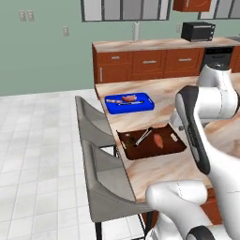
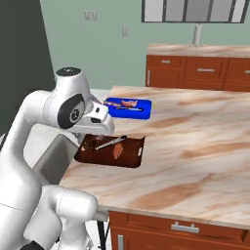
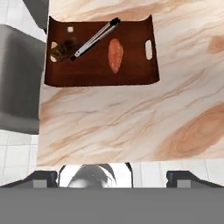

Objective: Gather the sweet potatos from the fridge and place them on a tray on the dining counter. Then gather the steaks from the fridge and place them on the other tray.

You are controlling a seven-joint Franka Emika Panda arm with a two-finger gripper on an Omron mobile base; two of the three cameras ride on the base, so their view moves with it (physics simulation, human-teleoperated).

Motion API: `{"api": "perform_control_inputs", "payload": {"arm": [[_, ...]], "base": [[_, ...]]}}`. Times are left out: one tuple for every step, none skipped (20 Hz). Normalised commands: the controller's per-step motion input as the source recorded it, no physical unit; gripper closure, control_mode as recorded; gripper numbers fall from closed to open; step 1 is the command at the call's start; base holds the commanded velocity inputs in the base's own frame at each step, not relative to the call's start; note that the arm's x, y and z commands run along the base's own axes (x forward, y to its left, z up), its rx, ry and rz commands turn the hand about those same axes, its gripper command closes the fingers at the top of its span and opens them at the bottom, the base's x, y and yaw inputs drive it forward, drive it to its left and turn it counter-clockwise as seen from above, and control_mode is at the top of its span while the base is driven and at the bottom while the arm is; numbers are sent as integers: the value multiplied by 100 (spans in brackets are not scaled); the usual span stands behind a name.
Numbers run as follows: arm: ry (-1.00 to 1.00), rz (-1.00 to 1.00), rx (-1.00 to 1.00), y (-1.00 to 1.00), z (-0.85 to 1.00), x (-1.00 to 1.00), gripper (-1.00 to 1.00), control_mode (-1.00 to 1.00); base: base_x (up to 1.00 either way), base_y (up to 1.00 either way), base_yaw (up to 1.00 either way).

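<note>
A sweet potato (image 3: 115, 55) lay on the floor of the dark brown tray (image 3: 131, 76), right of its middle in the hand view, beside a thin grey utensil (image 3: 95, 39) that ran aslant across the tray without touching it. The same orange-red lump (image 1: 159, 140) showed on that tray (image 1: 140, 152) in the left base view, and again (image 2: 117, 152) in the right base view. The brown tray (image 2: 131, 160) sat near the stool-side edge of the dining counter (image 2: 195, 146). Farther along that edge lay the blue tray (image 1: 143, 106), well apart from the brown one, with a pinkish steak (image 1: 128, 98) on it; the steak (image 2: 128, 103) also showed on the blue tray (image 2: 144, 110) from the right. The gripper (image 3: 112, 175) hung above bare counter top on the near side of the brown tray, its two dark tips set wide apart with nothing between them. Grey stools (image 1: 101, 176) stood along the counter's side. No readable writing or label showed anywhere
</note>
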Motion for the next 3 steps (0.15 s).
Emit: {"api": "perform_control_inputs", "payload": {"arm": [[0,19,-3,20,16,-100,-100,-100],[0,18,0,14,1,-100,-100,-100],[0,17,0,9,0,-100,-100,-100]], "base": [[0,0,0],[0,0,0],[0,0,0]]}}
